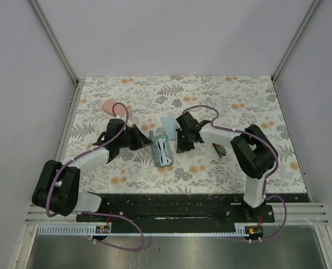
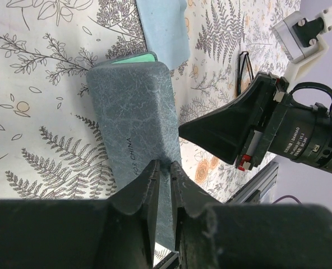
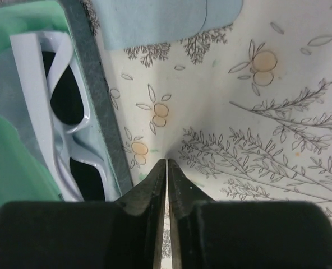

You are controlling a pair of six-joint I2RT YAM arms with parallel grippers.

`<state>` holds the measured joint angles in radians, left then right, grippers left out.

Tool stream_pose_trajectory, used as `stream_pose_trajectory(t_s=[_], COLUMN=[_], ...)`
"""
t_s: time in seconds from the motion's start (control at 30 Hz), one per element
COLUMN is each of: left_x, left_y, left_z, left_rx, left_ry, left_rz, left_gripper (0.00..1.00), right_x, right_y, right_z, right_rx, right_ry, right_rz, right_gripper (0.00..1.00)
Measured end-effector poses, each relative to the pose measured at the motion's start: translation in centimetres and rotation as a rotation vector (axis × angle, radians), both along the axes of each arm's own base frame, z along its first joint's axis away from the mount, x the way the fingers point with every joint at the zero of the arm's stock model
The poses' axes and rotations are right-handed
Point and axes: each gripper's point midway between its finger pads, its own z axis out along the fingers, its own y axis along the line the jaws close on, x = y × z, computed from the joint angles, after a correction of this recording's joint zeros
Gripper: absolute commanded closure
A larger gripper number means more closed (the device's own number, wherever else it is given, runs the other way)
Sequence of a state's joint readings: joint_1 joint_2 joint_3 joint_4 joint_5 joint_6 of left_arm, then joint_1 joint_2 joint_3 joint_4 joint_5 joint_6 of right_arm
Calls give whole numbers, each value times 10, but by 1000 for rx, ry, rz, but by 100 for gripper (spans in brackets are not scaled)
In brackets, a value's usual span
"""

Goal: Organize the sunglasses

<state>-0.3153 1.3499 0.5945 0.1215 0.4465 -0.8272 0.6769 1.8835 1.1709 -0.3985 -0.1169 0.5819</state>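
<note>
Out at my far left a pink case (image 1: 113, 106) lies well apart from everything else. Coming in from there, my left gripper (image 2: 165, 168) sits up against the grey lid (image 2: 135, 106) of the open case in the middle of the table (image 1: 250, 95). Its fingers are drawn almost together with only a thin slit between them. I cannot tell whether they pinch the lid's edge or merely rest by it.

The pale pair of sunglasses (image 3: 27, 73) lies folded inside that case on the green lining. Its long axis runs along the case, from the far side of the table towards my bases. A light blue cloth (image 1: 169, 122) lies just beyond the far end of the case.

My right gripper (image 3: 166, 165) hangs just to the right of the case's rim, clenched tight on nothing, tips pointing down at bare tablecloth.

Further right, the dark pair of sunglasses (image 1: 220, 149) lies on the table close under my right forearm, apart from the case.

I judge the pale pair as stowed, and the lid stands on the left side of it, so my left hand is the nearer one for folding it shut. The dark pair lies to the right of both sets of fingers and far nearer my right arm. That hand would have to open and swing away from the case to reach it.
</note>
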Motion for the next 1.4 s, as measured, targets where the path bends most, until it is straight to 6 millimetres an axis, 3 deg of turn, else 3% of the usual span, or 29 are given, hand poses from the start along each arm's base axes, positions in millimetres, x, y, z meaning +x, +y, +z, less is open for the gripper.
stream_pose_trajectory(t_s=[0.33, 0.53, 0.6, 0.73, 0.77, 0.9, 1.0, 1.1, 1.13, 1.17, 1.3, 1.4], left_x=[3, 6, 5, -11, -11, -11, -14, -18, -17, -16, -9, -4], left_y=[-13, -39, -53, -75, -81, -84, -77, -64, -60, -55, -25, 15], left_z=[0, -3, -9, -42, -42, -40, -36, -20, -10, 2, 54, 84], left_rx=[3, -18, -21, -7, -23, -29, 5, 59, 75, 93, 140, 176], left_ry=[-8, -28, -26, 57, 50, 42, 39, 12, -11, -37, -168, -240], left_rz=[-27, -74, -96, -148, -161, -159, -153, -134, -125, -111, -5, 129], left_gripper=[84, 85, 86, 87, 87, 82, 78, 66, 51, 40, 9, 1], right_x=[7, 6, 6, 4, 4, -3, -11, -10, -10, -9, -10, -14], right_y=[19, 22, 22, 26, 26, 20, 12, 6, 6, 5, 7, 21], right_z=[1, 1, 1, 1, 1, 2, 9, 24, 30, 37, 57, 68], right_rx=[79, 89, 90, 111, 112, 102, 77, 72, 78, 83, 81, 55], right_ry=[-5, -2, -1, 1, -2, -5, -5, -33, -43, -57, -101, -131], right_rz=[21, 20, 18, 21, 20, 15, 8, -6, -14, -23, -45, -35], right_gripper=[89, 89, 89, 89, 89, 74, 49, 27, 10, 1, 1, 1])
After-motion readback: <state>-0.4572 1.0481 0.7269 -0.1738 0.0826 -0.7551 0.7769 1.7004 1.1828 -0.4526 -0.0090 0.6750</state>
